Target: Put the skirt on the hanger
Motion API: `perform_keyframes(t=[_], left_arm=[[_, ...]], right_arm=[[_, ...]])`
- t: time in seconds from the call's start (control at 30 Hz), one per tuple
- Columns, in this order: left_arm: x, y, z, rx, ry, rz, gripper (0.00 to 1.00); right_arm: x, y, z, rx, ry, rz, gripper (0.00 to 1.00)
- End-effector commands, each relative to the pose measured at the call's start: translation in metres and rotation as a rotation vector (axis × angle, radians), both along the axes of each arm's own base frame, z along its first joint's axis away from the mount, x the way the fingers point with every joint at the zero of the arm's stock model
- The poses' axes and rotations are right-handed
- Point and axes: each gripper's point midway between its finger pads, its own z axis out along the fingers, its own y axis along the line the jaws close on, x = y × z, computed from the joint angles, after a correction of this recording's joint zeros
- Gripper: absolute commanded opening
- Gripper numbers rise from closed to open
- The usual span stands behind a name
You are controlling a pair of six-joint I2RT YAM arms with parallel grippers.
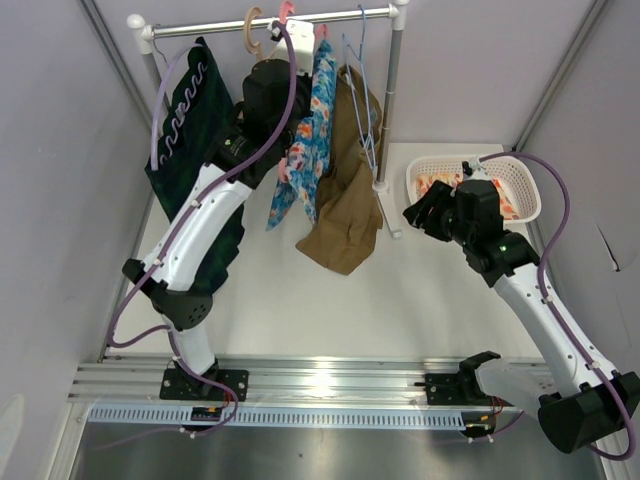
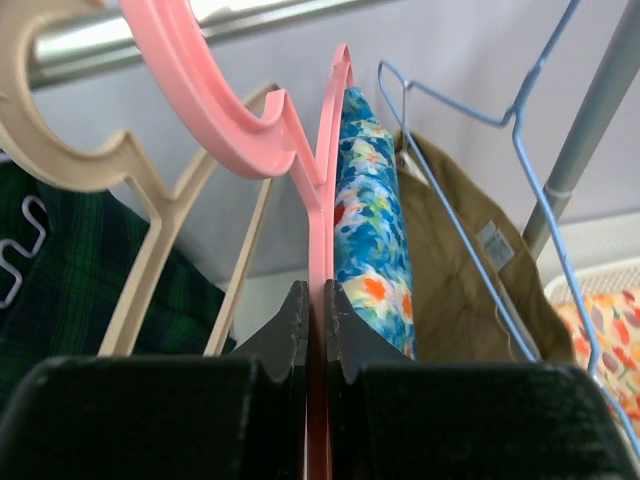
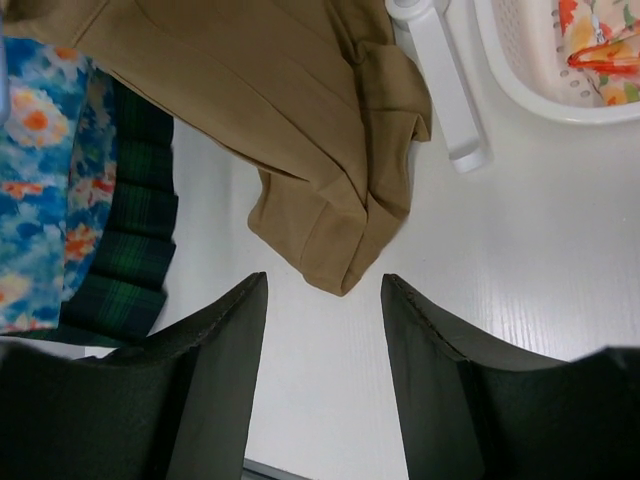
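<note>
The blue floral skirt (image 1: 310,140) hangs on a pink hanger (image 1: 287,12) up at the metal rail (image 1: 200,28). My left gripper (image 1: 280,55) is shut on the pink hanger's neck (image 2: 320,200), just below its hook. The skirt (image 2: 370,220) drapes to the right of my left gripper (image 2: 318,300). The hook curves over at the rail (image 2: 90,45); I cannot tell if it rests on it. My right gripper (image 1: 420,215) is open and empty, well above the table by the basket. In the right wrist view my right gripper (image 3: 322,285) points at bare table below the tan garment.
An empty beige hanger (image 2: 160,240) and a green plaid garment (image 1: 190,110) hang left of the pink one. A blue wire hanger (image 2: 520,120) and a tan garment (image 1: 350,200) hang to the right. A white basket (image 1: 420,170) with floral cloth stands at the right. The rack's foot (image 3: 440,80) lies near it.
</note>
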Motion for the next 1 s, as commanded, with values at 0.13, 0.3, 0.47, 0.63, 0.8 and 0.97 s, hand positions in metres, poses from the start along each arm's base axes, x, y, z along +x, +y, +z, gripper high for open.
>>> perform_keyframes(t=[0.13, 0.3, 0.47, 0.63, 0.8, 0.97], left_arm=[[0.011, 0.001, 0.055, -0.024, -0.213, 0.026, 0.0], [0.027, 0.002, 0.049, -0.005, -0.234, 0.062, 0.0], [0.046, -0.005, 0.041, -0.042, -0.258, 0.069, 0.0], [0.057, -0.01, 0.035, -0.047, -0.269, 0.07, 0.0], [0.066, -0.011, 0.032, -0.059, -0.264, 0.06, 0.0], [0.073, -0.013, 0.019, -0.04, -0.227, 0.028, 0.0]], right_arm=[[0.012, 0.013, 0.028, 0.033, -0.106, 0.071, 0.55], [0.015, 0.012, 0.035, 0.033, -0.14, 0.076, 0.55], [0.017, 0.018, 0.034, 0.04, -0.145, 0.109, 0.55], [0.018, 0.017, 0.029, 0.031, -0.144, 0.115, 0.55], [0.018, 0.022, 0.026, 0.047, -0.146, 0.139, 0.55], [0.019, 0.026, 0.022, 0.057, -0.141, 0.152, 0.54]])
